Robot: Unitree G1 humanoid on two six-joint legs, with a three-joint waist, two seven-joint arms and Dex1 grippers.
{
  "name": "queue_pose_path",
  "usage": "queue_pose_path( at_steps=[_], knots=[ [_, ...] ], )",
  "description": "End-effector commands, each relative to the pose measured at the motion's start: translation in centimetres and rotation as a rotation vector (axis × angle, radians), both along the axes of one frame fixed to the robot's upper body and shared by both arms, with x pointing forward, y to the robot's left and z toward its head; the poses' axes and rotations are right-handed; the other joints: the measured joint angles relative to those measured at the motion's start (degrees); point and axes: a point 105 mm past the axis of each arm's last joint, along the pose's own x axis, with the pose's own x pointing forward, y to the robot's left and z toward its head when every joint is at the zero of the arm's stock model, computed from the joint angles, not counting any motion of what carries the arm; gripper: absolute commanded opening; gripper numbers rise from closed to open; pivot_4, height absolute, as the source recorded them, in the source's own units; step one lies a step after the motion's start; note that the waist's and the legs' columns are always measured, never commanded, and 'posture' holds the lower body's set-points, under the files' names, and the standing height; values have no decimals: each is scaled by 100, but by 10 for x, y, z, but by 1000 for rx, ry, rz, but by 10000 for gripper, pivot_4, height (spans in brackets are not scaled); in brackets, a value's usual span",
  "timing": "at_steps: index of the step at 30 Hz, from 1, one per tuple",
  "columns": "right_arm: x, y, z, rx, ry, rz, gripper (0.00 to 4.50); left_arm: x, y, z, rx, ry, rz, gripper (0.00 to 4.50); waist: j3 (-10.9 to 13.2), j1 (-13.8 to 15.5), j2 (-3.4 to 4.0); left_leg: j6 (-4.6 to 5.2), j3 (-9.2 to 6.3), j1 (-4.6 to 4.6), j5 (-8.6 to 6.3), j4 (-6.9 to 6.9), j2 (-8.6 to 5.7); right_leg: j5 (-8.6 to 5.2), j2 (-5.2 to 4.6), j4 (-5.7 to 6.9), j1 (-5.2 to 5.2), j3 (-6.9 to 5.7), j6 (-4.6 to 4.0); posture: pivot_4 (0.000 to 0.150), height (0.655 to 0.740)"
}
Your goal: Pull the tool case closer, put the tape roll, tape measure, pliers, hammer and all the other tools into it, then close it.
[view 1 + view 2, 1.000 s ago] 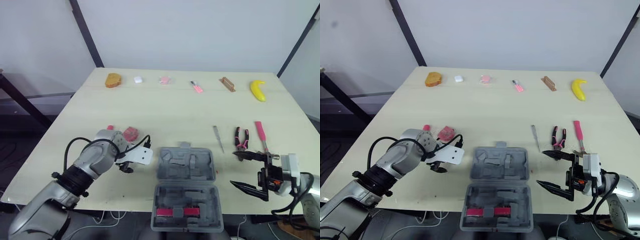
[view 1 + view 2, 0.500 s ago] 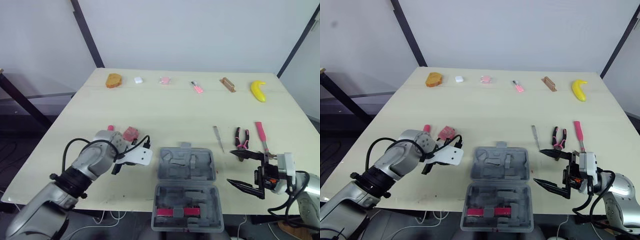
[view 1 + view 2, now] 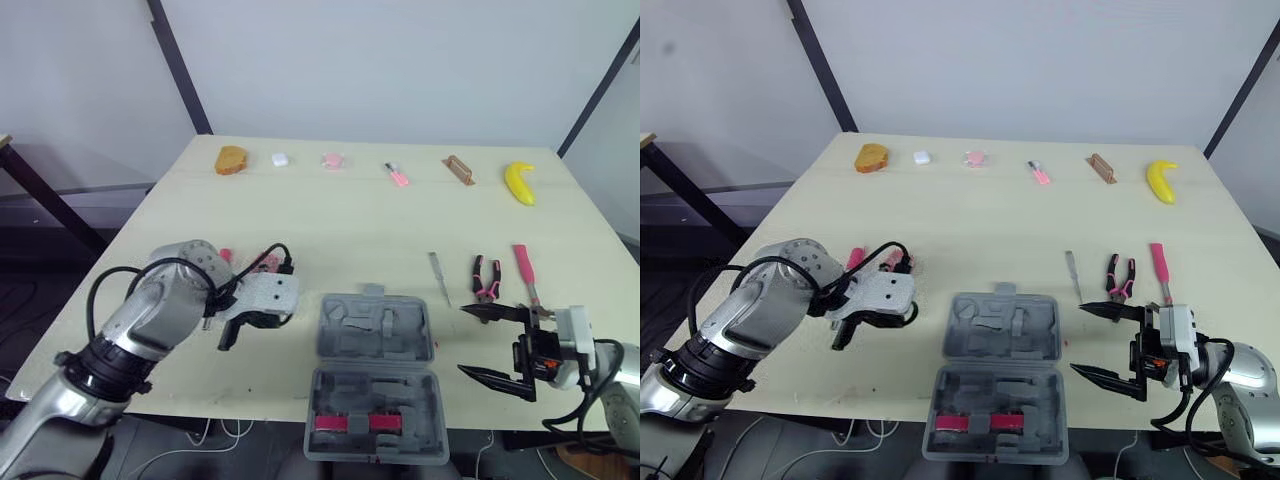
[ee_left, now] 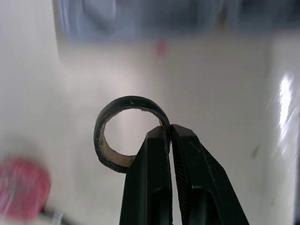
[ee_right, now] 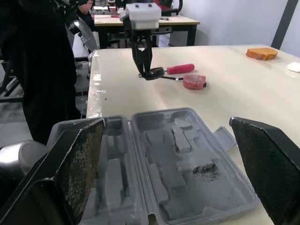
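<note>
The grey tool case [image 3: 372, 330] lies open at the table's near edge, with a pink-red piece [image 3: 345, 422] seated in its near half. My left gripper [image 3: 226, 338] points down just left of the case, shut on the wall of the black tape roll [image 4: 131, 100]. Behind it lie the red tape measure [image 5: 193, 81] and a pink-handled tool [image 5: 180, 69]. My right gripper [image 3: 464, 340] stands open right of the case, holding nothing. Beyond it lie a thin metal tool [image 3: 438, 275], the pliers [image 3: 484, 277] and the pink-handled hammer [image 3: 522, 268].
Along the far edge sit an orange bread-like piece [image 3: 231, 159], a small white object [image 3: 279, 158], a pink object [image 3: 332, 160], a small pink tool [image 3: 396, 175], a brown block [image 3: 457, 169] and a banana [image 3: 518, 182].
My left arm has swung up and left, turning its wrist so the fingers point down with the tape roll. The right gripper has barely moved.
</note>
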Motion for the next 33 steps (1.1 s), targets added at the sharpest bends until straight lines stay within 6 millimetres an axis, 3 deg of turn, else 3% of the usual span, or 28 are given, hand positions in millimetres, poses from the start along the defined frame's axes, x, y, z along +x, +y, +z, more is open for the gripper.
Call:
queue_pose_path(
  at_steps=[1,6,15,33],
  knots=[
    [-1,-1,12,6,-39,8,45000,-1,-13,10,-89,-12,13,518,0,-2,0,0,0,0,0,0,0,0,0,0,0,0,0,1500,7400],
    [0,-1,12,3,-37,4,45000,-1,-28,8,-177,49,32,518,0,-2,0,0,-2,0,0,3,0,0,2,4,0,0,0,1500,7400],
    [-1,-6,15,6,-8,0,45000,33,-57,8,-265,84,57,518,2,-10,-1,0,-4,-5,0,16,-5,0,2,9,1,-5,1,1500,7400],
    [2,-13,19,-15,9,-2,45000,49,-58,-9,-248,238,23,518,6,-9,0,0,-4,-4,0,17,-6,-1,8,15,-1,-2,0,1500,7400]
  ],
)
